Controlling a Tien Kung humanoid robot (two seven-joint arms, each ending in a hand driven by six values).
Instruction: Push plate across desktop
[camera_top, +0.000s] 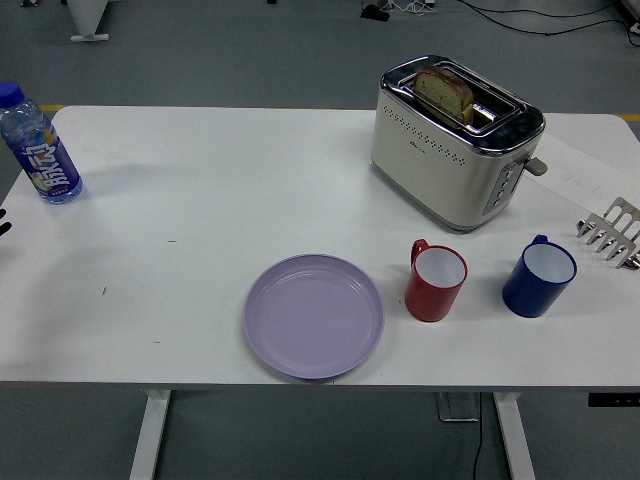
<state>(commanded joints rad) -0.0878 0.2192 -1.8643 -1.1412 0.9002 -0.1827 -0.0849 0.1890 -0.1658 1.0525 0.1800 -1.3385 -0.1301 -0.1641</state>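
plate (314, 316) on white table (200, 200)

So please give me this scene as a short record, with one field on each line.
plate: lilac plate, empty, near the table's front edge
mugs: red mug right of the plate, blue mug further right
toaster: toaster behind the mugs, bread in one slot
bottle: bottle upright, far left
rack: metal rack at the right edge
left hand: only a dark tip at the left edge
right hand: not in view
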